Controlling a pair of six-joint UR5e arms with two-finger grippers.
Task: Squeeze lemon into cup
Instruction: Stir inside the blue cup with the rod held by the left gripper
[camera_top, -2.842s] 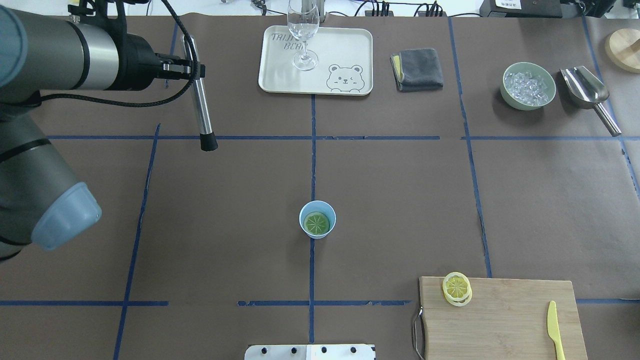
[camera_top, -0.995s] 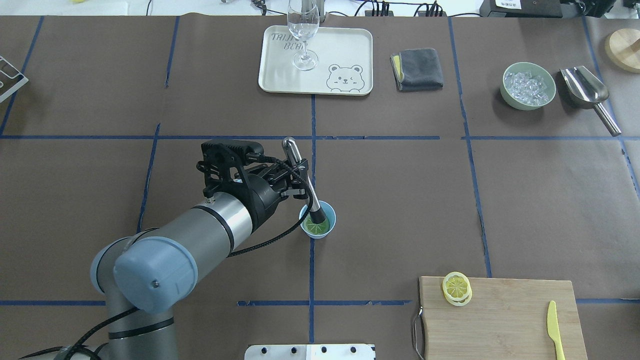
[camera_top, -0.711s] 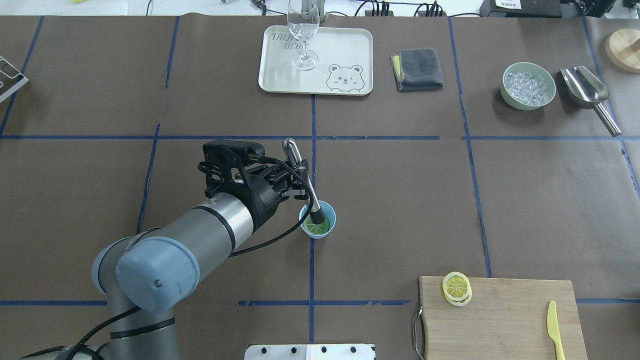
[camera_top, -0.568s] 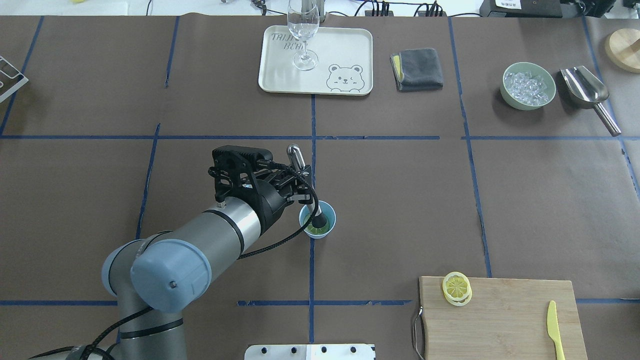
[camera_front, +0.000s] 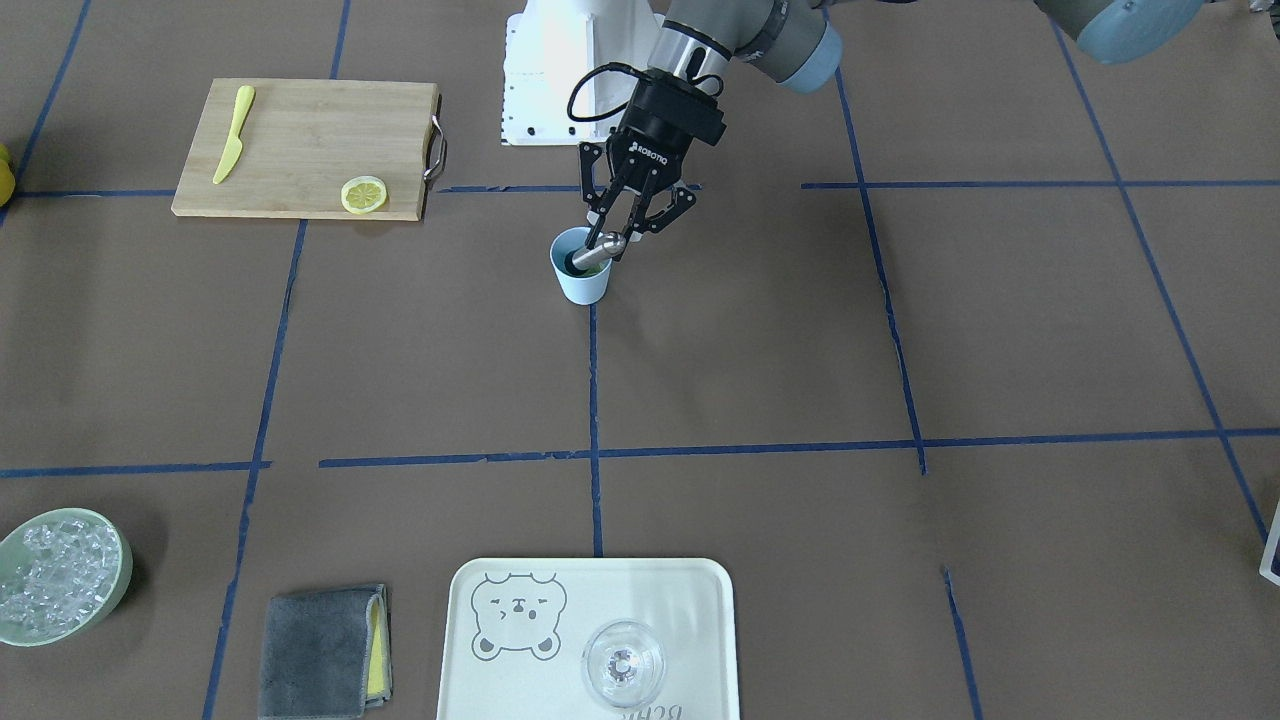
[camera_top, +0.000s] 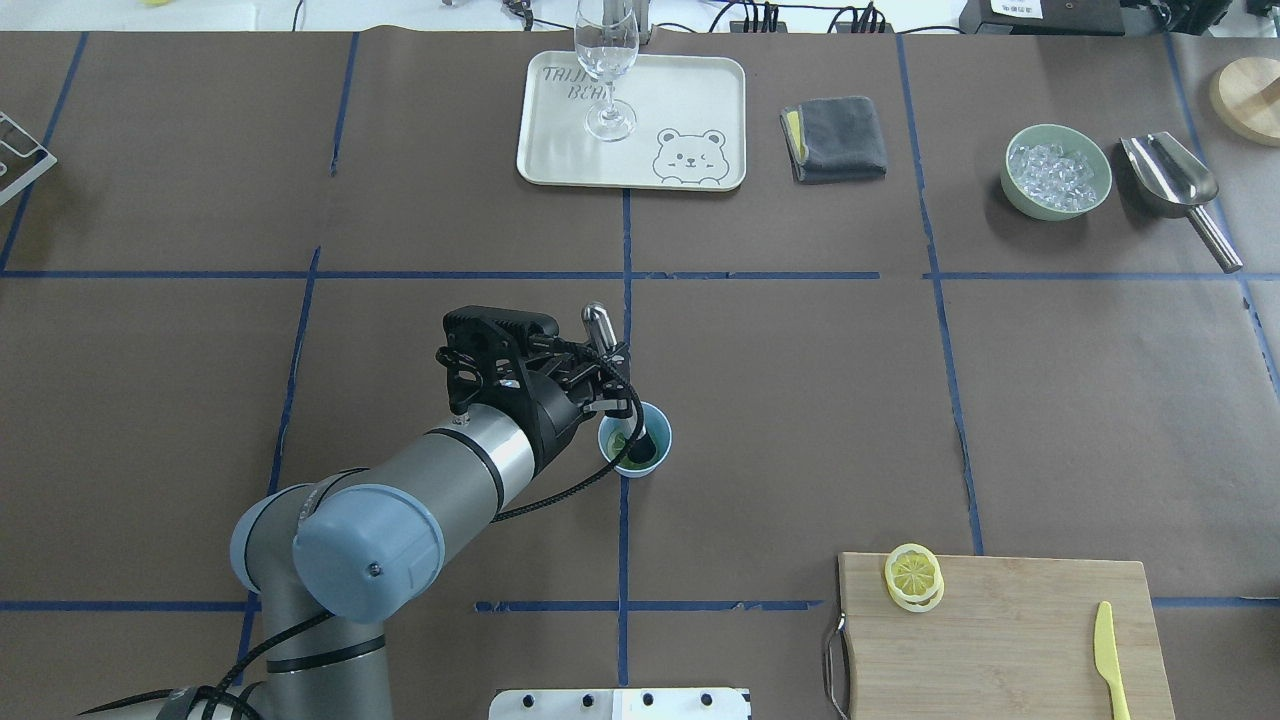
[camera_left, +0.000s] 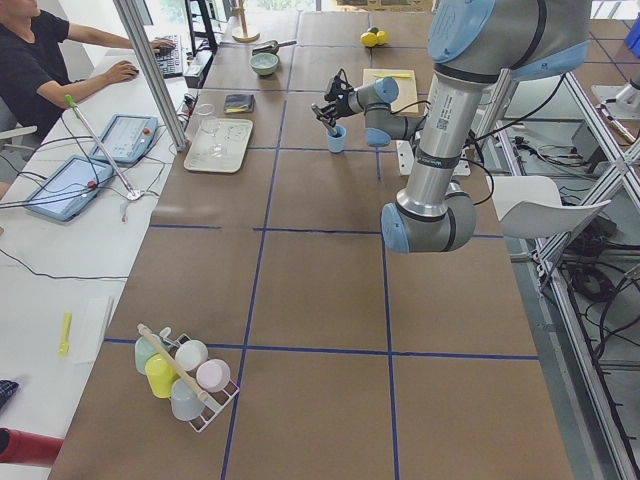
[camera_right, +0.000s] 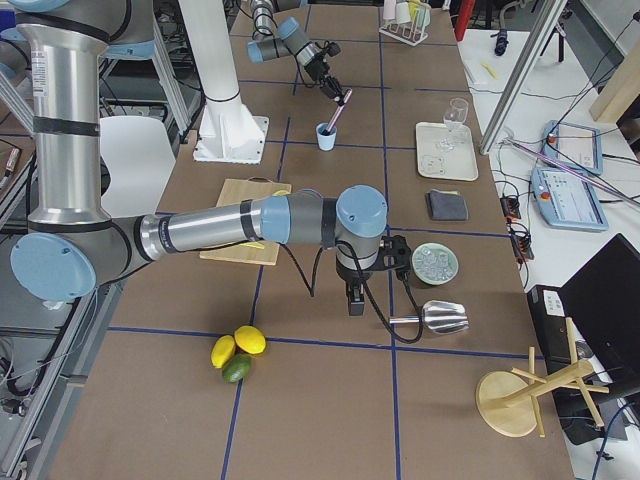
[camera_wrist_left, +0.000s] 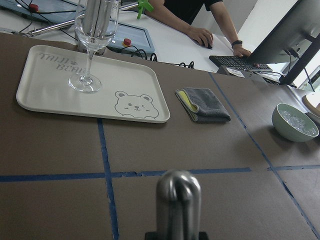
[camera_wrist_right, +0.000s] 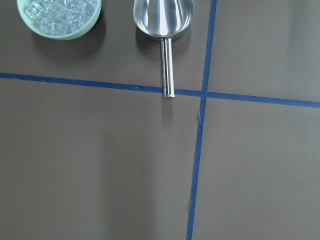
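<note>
Left pincer (camera_front: 624, 232) clamped on steel muddler (camera_top: 598, 325); tip down in cup (camera_front: 582, 285) with lemon (camera_top: 616, 441). Right pincer (camera_right: 354, 300): empty; open or shut, cannot tell.

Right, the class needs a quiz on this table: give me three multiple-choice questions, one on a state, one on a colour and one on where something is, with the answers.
1. The left gripper is: A open above the cup; B shut on the muddler; C shut on nothing.
2. The cup is: A red; B white; C light blue.
3. The wine glass stands: A on the tray; B in the cup; C in the left gripper.

Answers: 1 B, it clamps the muddler's shaft, tip down in the cup. 2 C, its outer wall shows light blue. 3 A, its foot rests on the tray beside the bear print.
</note>
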